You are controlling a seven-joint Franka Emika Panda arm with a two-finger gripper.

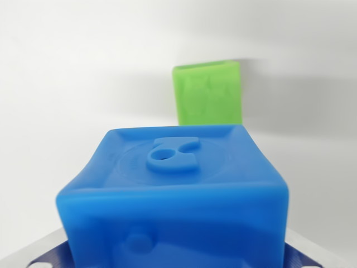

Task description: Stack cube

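A soft blue cube (178, 190) fills the lower half of the wrist view, with a raised figure moulded on its top face. My gripper (178, 254) is shut on it. Only the finger pads (39, 258) show, at the bottom left and bottom right corners, pressing on the cube's sides, which bulge slightly. Beyond the blue cube, a green cube (207, 94) rests on the white surface, a little toward the wrist view's right of centre. The two cubes are apart. I cannot tell how high the blue cube is above the surface.
The white surface (67, 84) stretches around both cubes, with soft grey shadows to the right of the green cube. No other objects are in view.
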